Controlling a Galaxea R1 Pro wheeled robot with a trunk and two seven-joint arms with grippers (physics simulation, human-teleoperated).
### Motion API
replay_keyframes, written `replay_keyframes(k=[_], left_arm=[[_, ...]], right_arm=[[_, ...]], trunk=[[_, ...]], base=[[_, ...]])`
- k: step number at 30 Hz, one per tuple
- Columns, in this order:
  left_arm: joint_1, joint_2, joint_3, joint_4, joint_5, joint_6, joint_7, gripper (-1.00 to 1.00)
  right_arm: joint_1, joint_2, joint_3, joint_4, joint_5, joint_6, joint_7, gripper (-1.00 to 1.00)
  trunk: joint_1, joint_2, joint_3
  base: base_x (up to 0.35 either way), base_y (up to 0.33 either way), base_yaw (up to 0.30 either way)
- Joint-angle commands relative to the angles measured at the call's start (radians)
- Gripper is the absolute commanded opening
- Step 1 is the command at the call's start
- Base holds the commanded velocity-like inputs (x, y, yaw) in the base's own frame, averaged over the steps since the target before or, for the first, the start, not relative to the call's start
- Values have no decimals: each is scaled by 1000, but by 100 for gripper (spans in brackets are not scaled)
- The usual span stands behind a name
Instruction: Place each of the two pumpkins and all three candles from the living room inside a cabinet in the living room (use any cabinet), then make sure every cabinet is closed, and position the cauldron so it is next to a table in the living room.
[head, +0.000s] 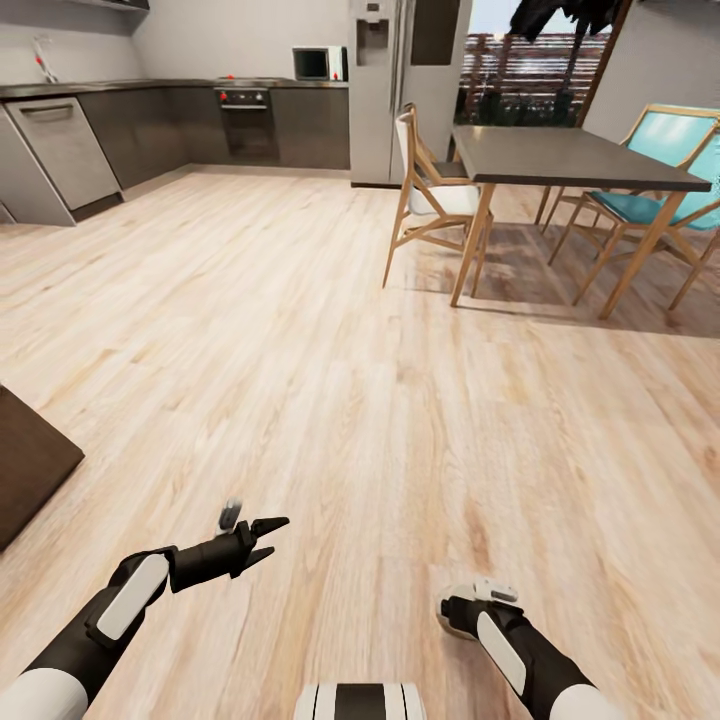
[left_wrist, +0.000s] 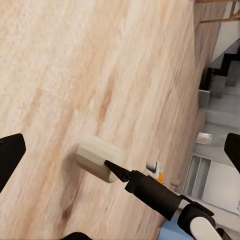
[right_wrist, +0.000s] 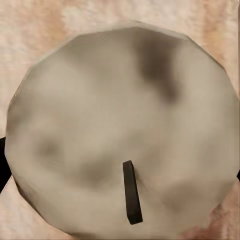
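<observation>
A pale, squat candle (right_wrist: 115, 125) with a short dark wick (right_wrist: 131, 192) sits between the fingers of my right gripper (head: 478, 602), which is shut on it and points down at the floor. The same candle (left_wrist: 98, 159) appears in the left wrist view at the tip of my right arm (left_wrist: 152, 194), just above the wood floor. My left gripper (head: 272, 537) hangs open and holds nothing, to the left of the right one, with its fingers (left_wrist: 11, 156) spread wide. The pumpkins, the cabinet and the cauldron are out of view.
Light wood floor (head: 300, 350) stretches ahead. A dark dining table (head: 570, 158) with wooden chairs (head: 430, 195) stands at the far right. Grey kitchen cupboards (head: 150, 125), an oven and a fridge (head: 400, 90) line the back. A dark-brown flat corner (head: 30, 460) juts in at the left edge.
</observation>
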Motion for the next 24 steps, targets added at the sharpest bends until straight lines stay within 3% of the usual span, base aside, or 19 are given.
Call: replay_keyframes(k=[1, 10, 24], left_arm=[[-1, 1, -2, 0, 1, 2, -2, 100], [-1, 1, -2, 0, 2, 2, -2, 100], [-1, 1, -2, 0, 0, 2, -2, 100]], right_arm=[[0, -1, 8, -3, -11, 4, -9, -100], [-1, -1, 9, -3, -11, 3, -8, -100], [0, -1, 8, -3, -13, 3, -8, -100]], trunk=[[-1, 0, 3], [-5, 2, 39], [-11, 5, 104]], base=[[0, 0, 0], [0, 0, -14], [0, 0, -236]])
